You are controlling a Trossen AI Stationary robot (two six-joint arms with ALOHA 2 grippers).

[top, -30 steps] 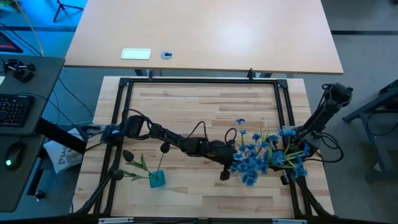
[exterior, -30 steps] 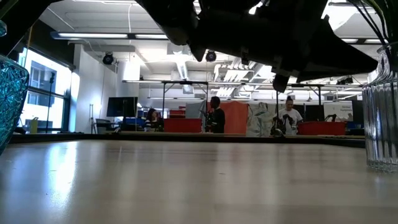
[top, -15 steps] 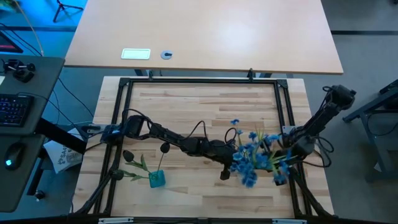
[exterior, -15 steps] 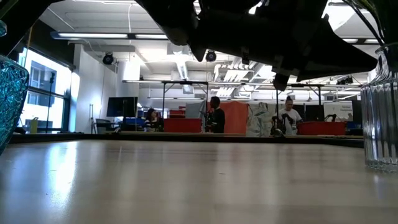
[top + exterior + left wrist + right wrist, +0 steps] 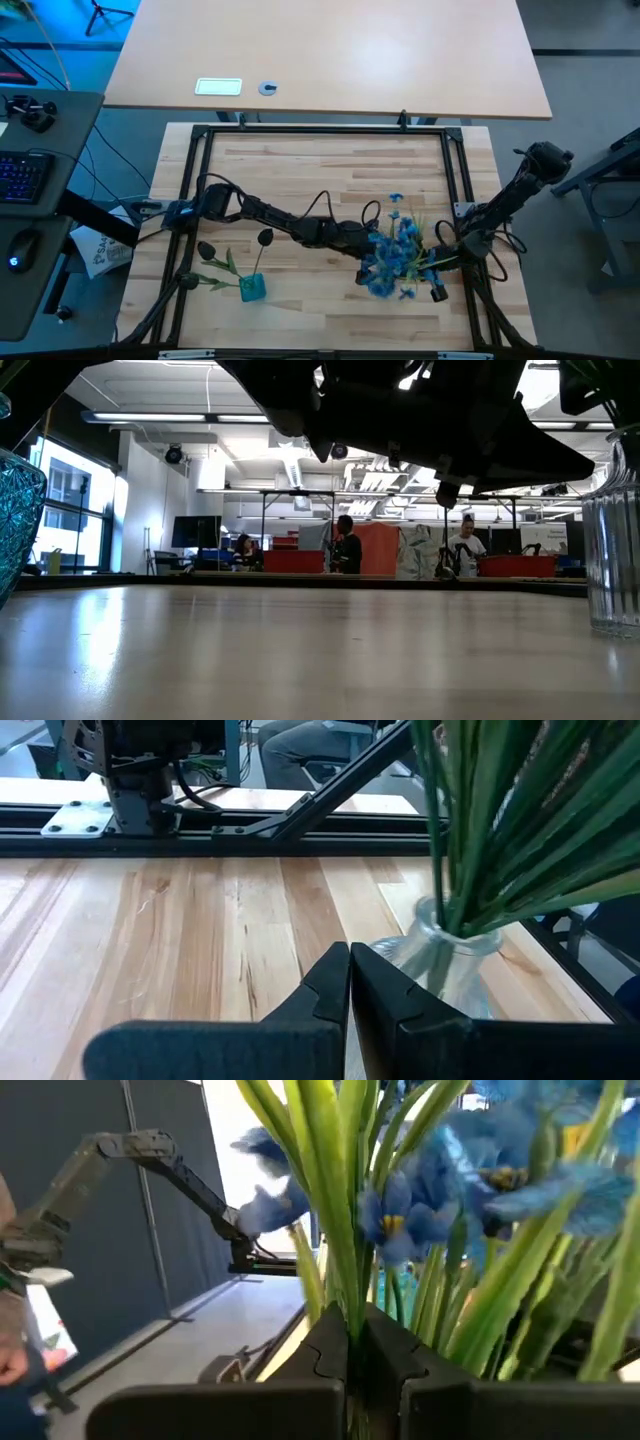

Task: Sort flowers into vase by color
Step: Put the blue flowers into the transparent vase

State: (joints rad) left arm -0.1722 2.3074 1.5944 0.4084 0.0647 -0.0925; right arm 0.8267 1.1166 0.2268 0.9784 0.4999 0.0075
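The clear vase [image 5: 440, 960] is the thing to steer by, and from above it is almost wholly buried under the blue flowers [image 5: 392, 255]; only in the left wrist view do its glass neck and the bundle of green stems [image 5: 500, 820] in it show plainly. From worktop [image 5: 330, 170] level just one ribbed side of it appears at the picture's edge, and the dark arms overhead block most else.

The left end effector [image 5: 349, 982] has its two fingers pressed together with nothing between them. It sits just beside the vase, low over the wood, its tips short of the glass. From above its tip is lost under the blossoms.

The right end effector [image 5: 355, 1350] is closed too, and green stems rise right at its finger line. Whether a stem is actually pinched there I cannot tell, since leaves and blossoms crowd the view. From above it sits on the vase's far side from the left arm, against the bouquet.

Well away from the vase stands a teal vase [image 5: 253, 289] with dark-bud stems [image 5: 215, 262].
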